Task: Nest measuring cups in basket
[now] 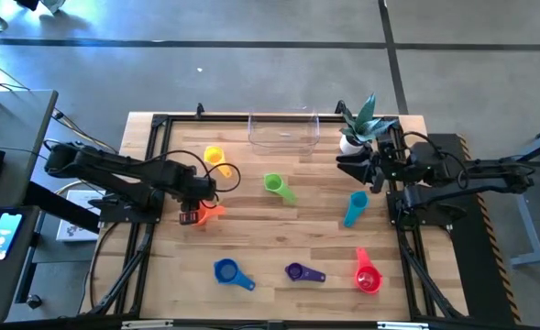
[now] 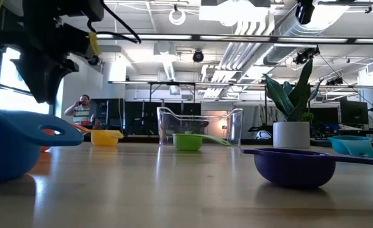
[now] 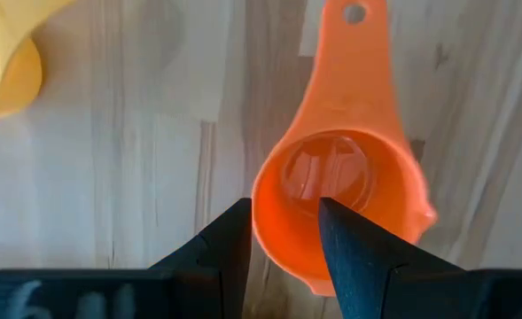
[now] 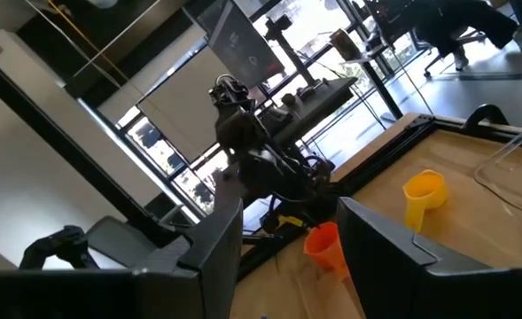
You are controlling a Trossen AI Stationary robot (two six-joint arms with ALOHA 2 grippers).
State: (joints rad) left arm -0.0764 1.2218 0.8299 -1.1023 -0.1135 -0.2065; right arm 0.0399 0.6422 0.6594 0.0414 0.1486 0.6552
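The orange measuring cup (image 3: pixel 349 168) lies on the table's left part, its mouth up and its handle (image 3: pixel 354 53) raised off the wood. My left gripper (image 3: pixel 284 206) points down just over it, open; one finger stands above the bowl, the other outside the rim. In the low view the fingers (image 2: pixel 47 95) hang above the table. My right gripper (image 4: pixel 287 257) waits open and level at the right (image 1: pixel 357 167). The yellow (image 1: pixel 216 159), green (image 1: pixel 277 186), light blue (image 1: pixel 355 207), blue (image 1: pixel 228 272), purple (image 1: pixel 302 272) and red (image 1: pixel 368 276) cups lie scattered. The clear basket (image 1: pixel 283 131) stands at the far edge.
A white pot with a green plant (image 1: pixel 355 133) stands at the far right, beside the basket and close to my right arm. Bare wood lies between the cups in the table's middle (image 1: pixel 279 229). A person (image 2: pixel 80 111) stands far off in the room behind.
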